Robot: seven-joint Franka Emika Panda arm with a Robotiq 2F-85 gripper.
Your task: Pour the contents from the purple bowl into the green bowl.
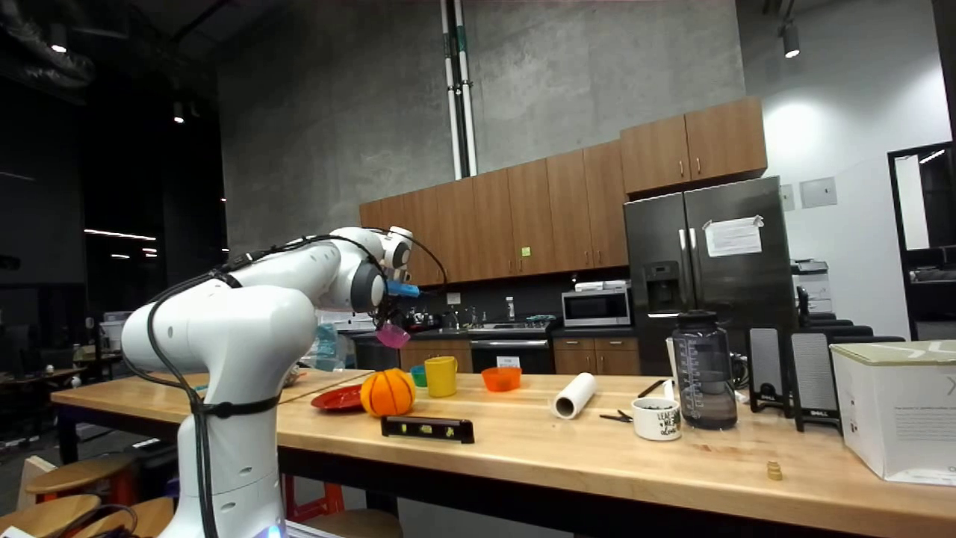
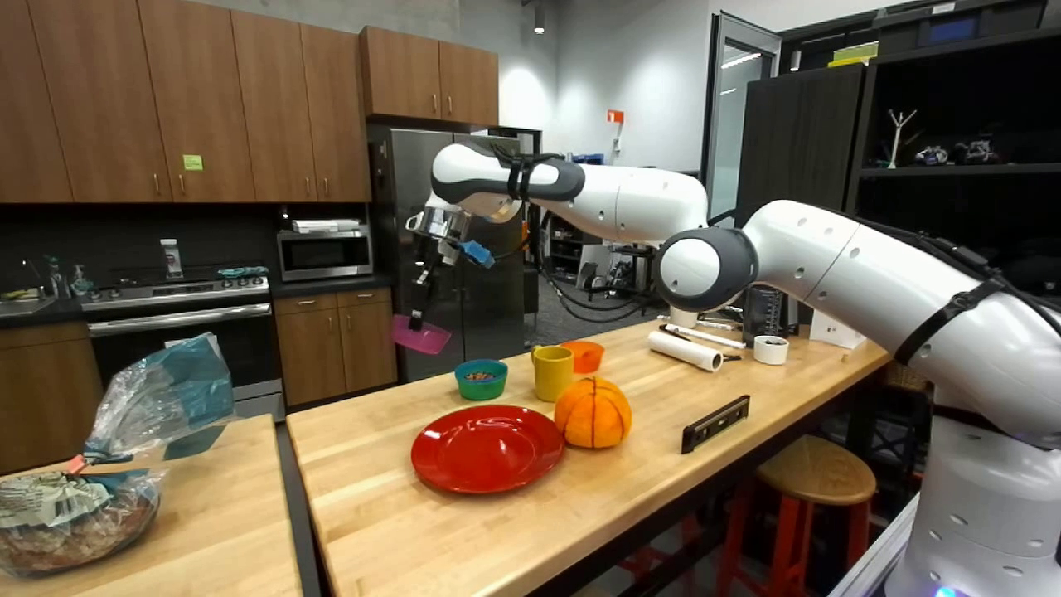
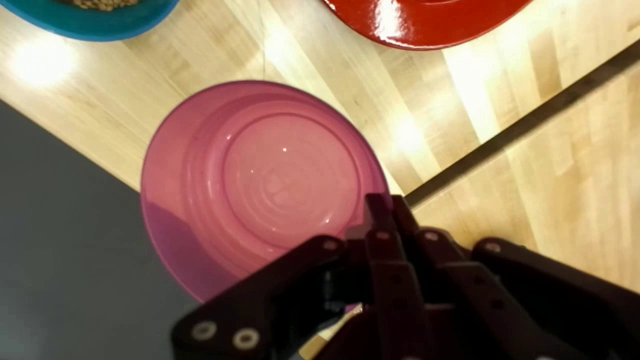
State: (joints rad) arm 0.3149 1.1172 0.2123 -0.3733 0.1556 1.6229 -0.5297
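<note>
The purple bowl (image 3: pixel 280 150) is pink-purple and translucent, and its inside looks empty in the wrist view. My gripper (image 3: pixel 392 200) is shut on its rim. In both exterior views the purple bowl (image 1: pixel 393 336) (image 2: pixel 423 336) hangs in the air, slightly tilted, near the table's far edge. The green bowl (image 2: pixel 481 390) is small and teal-green, with grainy bits inside, and stands on the table beside the yellow mug. It is partly hidden behind the mug in an exterior view (image 1: pixel 418 377), and part of it shows at the upper left of the wrist view (image 3: pixel 125 24).
A red plate (image 2: pixel 489 452), an orange pumpkin (image 2: pixel 593 412), a yellow mug (image 2: pixel 553 375) and an orange bowl (image 2: pixel 587 357) stand near the green bowl. A black level (image 2: pixel 715 424) and a white paper roll (image 2: pixel 685 351) lie farther along. A plastic bag (image 2: pixel 157 398) sits on the adjoining table.
</note>
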